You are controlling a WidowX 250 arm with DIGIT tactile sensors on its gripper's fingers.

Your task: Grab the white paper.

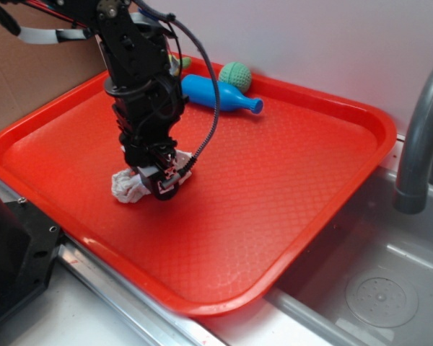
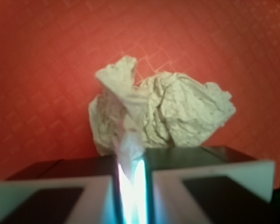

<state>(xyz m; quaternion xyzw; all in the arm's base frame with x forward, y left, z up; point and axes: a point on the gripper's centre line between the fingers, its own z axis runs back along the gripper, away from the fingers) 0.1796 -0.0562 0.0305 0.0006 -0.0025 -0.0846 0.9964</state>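
exterior view: a black robot arm reaches down from the upper left onto a large red tray that sits beside a metal sink. the claw at the arm's tip is low, right at the tray surface near the tray's left side. the white paper, a small wrinkled wad, lies on the tray directly under and just to the left of the claw, touching it. at the far edge of the tray, well apart from the paper, a blue bottle lies on its side with a green ball just behind it. a grey tap curves up at the right edge. from this angle it is hard to tell how the jaws stand.

wrist view: the camera looks past the two fingers at the bottom of the picture. they are pressed nearly together, with only a thin gap between them, and a strip of the white paper runs down into that gap, so the claw is pinching a fold of the paper. the rest of the wad bulges out beyond the fingertips, against the red tray.

progress: the reach and the closing look done. the hold seems to be on a thin fold only. the wad appears to rest on the tray, so lifting it clear is what is left.
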